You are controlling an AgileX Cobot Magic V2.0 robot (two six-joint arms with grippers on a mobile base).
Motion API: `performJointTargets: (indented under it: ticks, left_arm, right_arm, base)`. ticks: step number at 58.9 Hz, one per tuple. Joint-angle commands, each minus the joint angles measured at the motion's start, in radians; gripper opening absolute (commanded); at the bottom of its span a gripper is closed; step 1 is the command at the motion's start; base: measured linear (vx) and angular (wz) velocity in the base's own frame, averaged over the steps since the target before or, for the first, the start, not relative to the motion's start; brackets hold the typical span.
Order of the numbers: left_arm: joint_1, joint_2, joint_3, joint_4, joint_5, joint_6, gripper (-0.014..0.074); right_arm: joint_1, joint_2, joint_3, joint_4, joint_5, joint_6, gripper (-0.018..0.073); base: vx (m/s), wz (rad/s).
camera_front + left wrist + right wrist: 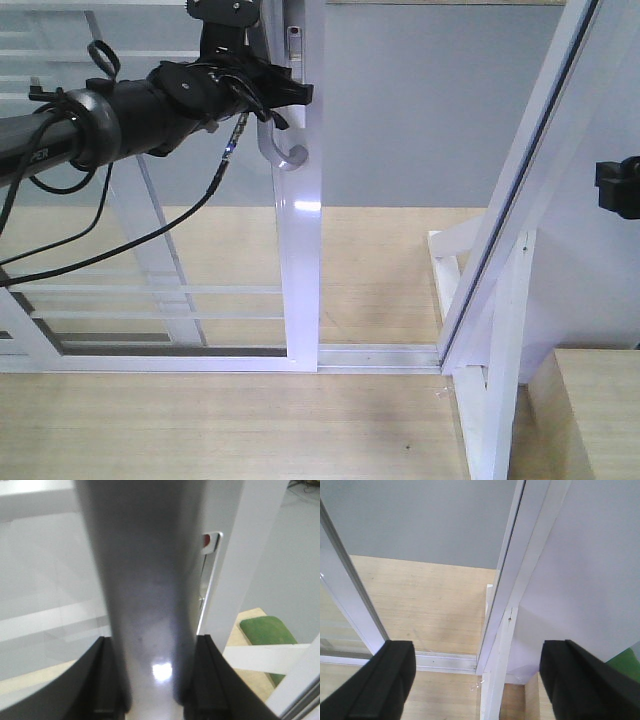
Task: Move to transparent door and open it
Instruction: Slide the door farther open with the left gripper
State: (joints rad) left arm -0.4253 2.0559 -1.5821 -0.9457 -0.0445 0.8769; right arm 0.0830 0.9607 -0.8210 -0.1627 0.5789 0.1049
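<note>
The transparent door [299,260] is a white-framed glass panel with thin white bars, standing left of an open gap in the track. Its curved silver-grey handle [284,152] hangs on the right stile. My left gripper [292,94] reaches in from the left and is shut on the upper part of that handle. In the left wrist view the handle [150,580] fills the space between the black fingers [104,680], pressed on both sides. My right gripper [485,685] hangs open over the floor track, nothing between its fingers; only its edge [618,188] shows at the front view's right.
A slanted white jamb [520,200] with a white support post [500,380] bounds the gap on the right. The floor track [445,660] runs along the wooden floor. A lock plate [209,545] sits beside the handle. A green object [265,632] lies beyond the door.
</note>
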Motion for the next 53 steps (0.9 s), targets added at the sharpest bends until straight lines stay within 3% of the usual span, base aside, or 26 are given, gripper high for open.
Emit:
performJointTargets:
  ticks: [1, 12, 21, 30, 53]
  left_arm:
    - [0.063, -0.102, -0.042, -0.003, -0.15, 0.001, -0.0008]
    - [0.127, -0.176, 0.057, -0.005, -0.118, -0.004, -0.0008]
    - [0.164, -0.28, 0.224, -0.055, -0.207, -0.003, -0.0008]
    - [0.199, -0.387, 0.357, -0.049, -0.275, 0.001, -0.0007]
    - [0.331, -0.556, 0.494, -0.046, -0.275, 0.033, -0.0006]
  right_arm:
    - [-0.005, -0.009, -0.028, -0.012, -0.063, -0.008, 0.0567]
    - [-0.005, -0.009, -0.028, -0.015, -0.063, -0.008, 0.0567]
    - [-0.005, -0.009, -0.028, -0.015, -0.064, -0.008, 0.0567]
    - [-0.005, -0.009, -0.028, -0.015, -0.064, -0.008, 0.0567]
    - [-0.005, 0.001, -0.028, -0.011, -0.061, -0.008, 0.0567]
  base:
    - [0.0, 0.0]
    - [0.0, 0.0]
    - [0.0, -0.01]
    - [0.0, -0.02]
    - [0.0, 0.01]
